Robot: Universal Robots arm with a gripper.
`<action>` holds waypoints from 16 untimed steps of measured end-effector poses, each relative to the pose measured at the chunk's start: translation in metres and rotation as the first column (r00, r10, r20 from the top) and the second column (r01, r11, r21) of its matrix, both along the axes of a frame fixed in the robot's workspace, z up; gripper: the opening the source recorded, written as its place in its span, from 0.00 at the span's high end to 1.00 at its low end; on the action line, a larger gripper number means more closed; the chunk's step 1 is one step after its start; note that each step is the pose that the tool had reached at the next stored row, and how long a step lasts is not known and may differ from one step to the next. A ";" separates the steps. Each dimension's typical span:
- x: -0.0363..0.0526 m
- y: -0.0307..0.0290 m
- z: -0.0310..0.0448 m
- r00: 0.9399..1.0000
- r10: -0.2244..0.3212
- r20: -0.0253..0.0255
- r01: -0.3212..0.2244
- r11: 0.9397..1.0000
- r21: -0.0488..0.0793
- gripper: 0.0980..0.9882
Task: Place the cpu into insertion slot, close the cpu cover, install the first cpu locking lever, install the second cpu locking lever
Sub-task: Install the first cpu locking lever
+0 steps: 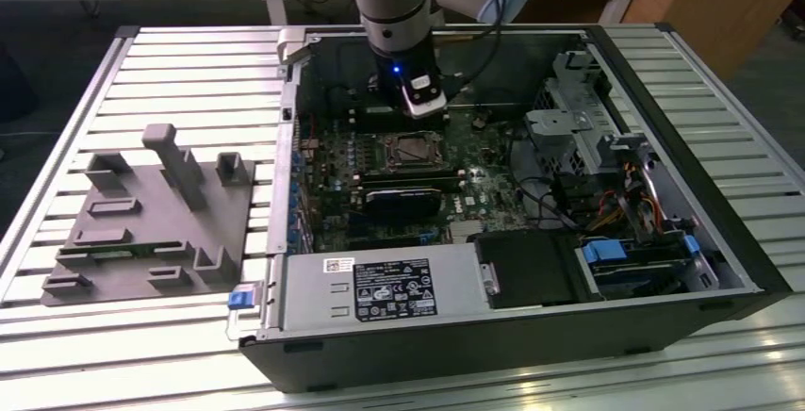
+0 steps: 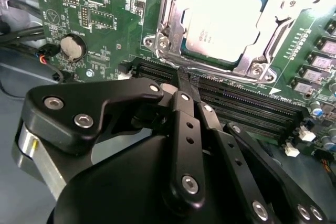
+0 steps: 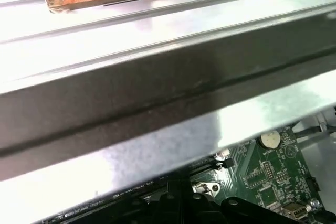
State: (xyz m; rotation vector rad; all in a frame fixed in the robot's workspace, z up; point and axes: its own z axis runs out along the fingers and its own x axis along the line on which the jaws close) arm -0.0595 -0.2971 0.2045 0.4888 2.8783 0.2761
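The gripper point(image 2: 185, 83) hangs with its fingers pressed together, nothing visible between them; its tips sit at the slot's point(image 1: 409, 150) edge, on the side toward the memory slots point(image 2: 252, 109), probably placed to work a lever there; the cpu point(image 2: 226, 22) lies seated in the slot, the cover point(image 2: 275, 32) down around it, so those steps look done; the memory slots crowd the tips; the battery point(image 2: 72, 45) sits well apart; the case wall point(image 3: 157, 93) runs close by the wrist.
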 end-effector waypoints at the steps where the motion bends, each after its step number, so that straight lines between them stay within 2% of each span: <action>1: 0.0000 0.0000 0.0010 1.000 0.000 0.000 0.000 1.000 -0.002 0.99; 4: 0.0000 0.0000 0.0032 1.000 0.000 0.000 0.000 1.000 -0.008 0.99; 10: 0.0000 0.0001 0.0033 1.000 0.000 0.000 0.000 1.000 -0.012 0.99; 12: 0.0000 0.0000 0.0032 1.000 0.000 0.000 0.000 1.000 -0.022 0.99; 13: 0.0000 0.0000 0.0030 1.000 0.000 -0.002 0.000 1.000 -0.029 0.99; 14: 0.0002 0.0000 0.0029 1.000 0.000 -0.007 0.000 0.999 -0.037 0.99; 16: 0.0006 0.0000 0.0027 1.000 -0.001 -0.017 0.000 0.999 -0.055 0.99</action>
